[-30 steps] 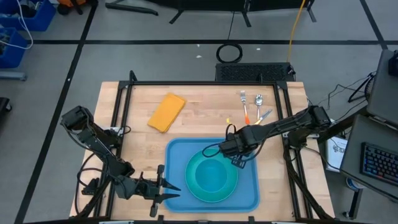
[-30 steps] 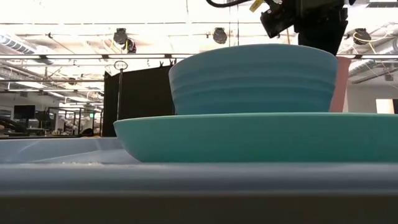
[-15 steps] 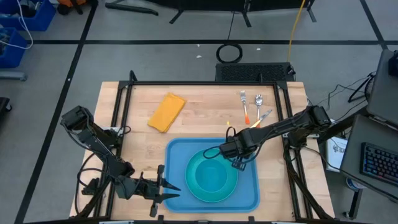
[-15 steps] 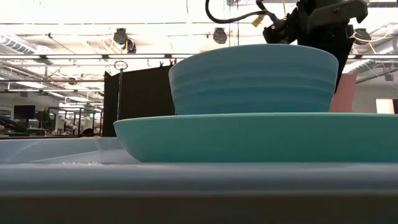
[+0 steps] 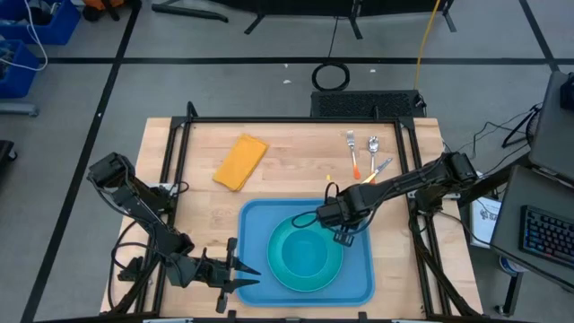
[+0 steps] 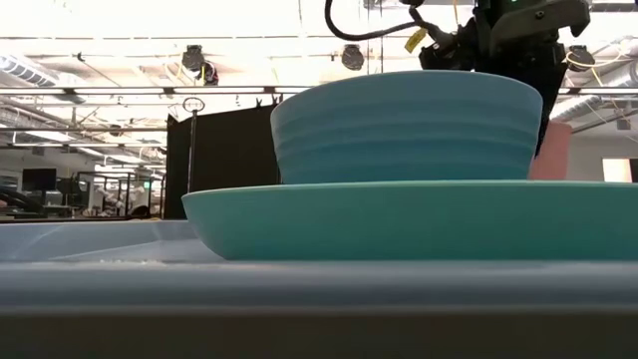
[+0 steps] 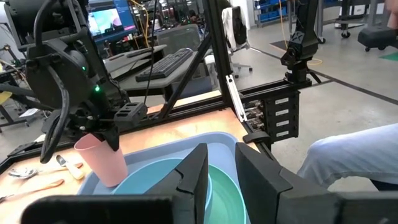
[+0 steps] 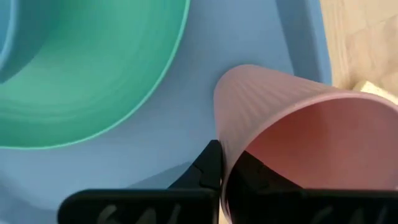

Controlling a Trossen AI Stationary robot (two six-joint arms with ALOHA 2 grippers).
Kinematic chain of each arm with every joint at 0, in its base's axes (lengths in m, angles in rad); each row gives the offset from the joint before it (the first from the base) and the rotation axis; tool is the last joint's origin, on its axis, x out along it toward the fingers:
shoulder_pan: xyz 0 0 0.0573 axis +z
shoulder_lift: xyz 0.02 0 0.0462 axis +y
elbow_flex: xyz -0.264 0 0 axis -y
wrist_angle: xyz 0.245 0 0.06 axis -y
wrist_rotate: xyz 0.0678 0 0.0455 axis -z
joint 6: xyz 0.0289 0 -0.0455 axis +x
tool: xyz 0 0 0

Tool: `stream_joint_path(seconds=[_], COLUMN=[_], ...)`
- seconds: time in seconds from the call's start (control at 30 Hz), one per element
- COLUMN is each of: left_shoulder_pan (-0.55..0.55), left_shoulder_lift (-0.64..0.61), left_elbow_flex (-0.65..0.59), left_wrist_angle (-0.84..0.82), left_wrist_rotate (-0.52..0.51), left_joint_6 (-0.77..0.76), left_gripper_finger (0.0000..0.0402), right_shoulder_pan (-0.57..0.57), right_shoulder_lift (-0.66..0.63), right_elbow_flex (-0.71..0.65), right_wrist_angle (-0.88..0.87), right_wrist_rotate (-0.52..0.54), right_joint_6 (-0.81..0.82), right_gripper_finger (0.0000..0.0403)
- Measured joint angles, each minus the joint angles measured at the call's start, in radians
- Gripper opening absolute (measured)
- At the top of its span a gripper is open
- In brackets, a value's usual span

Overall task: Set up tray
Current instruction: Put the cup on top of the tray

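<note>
Left gripper [image 5: 240, 274] is raised over the near-left of the counter [image 5: 202, 208], just off the tray's left edge, fingers [image 7: 196, 171] slightly parted and holding nothing, pointed at the tray. Yellow cloth [image 5: 240, 161] lies on the far-left part of the counter, well apart from the tray. Blue tray [image 5: 256, 224] lies flat at the near centre of the counter, between the two arms; teal plate [image 5: 306, 254] sits inside it with a blue bowl [image 6: 404, 125] on the plate. Right gripper [image 5: 343, 231] is over the tray's far-right corner, clamped on the rim of a pink cup [image 8: 292, 137], one finger inside and one outside the wall; cup sits upright just beside the plate, whether it touches the tray floor can't be told. Fork, spoon and knife [image 5: 363, 151] lie on the far-right counter, beyond the tray.
</note>
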Motion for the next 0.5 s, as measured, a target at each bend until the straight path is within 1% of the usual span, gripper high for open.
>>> stream_joint_path(seconds=[0.5], left_shoulder_pan=[0.0], left_shoulder_lift=[0.0], left_elbow_flex=[0.0], left_wrist_angle=[-0.004], left_wrist_rotate=[0.0], left_joint_6=[-0.002], left_gripper_finger=[0.0088], right_shoulder_pan=[-0.007], right_shoulder_lift=[0.0], right_elbow_flex=[-0.001], right_wrist_angle=[0.011], right_wrist_rotate=[-0.001], right_joint_6=[-0.009], right_gripper_finger=[0.0])
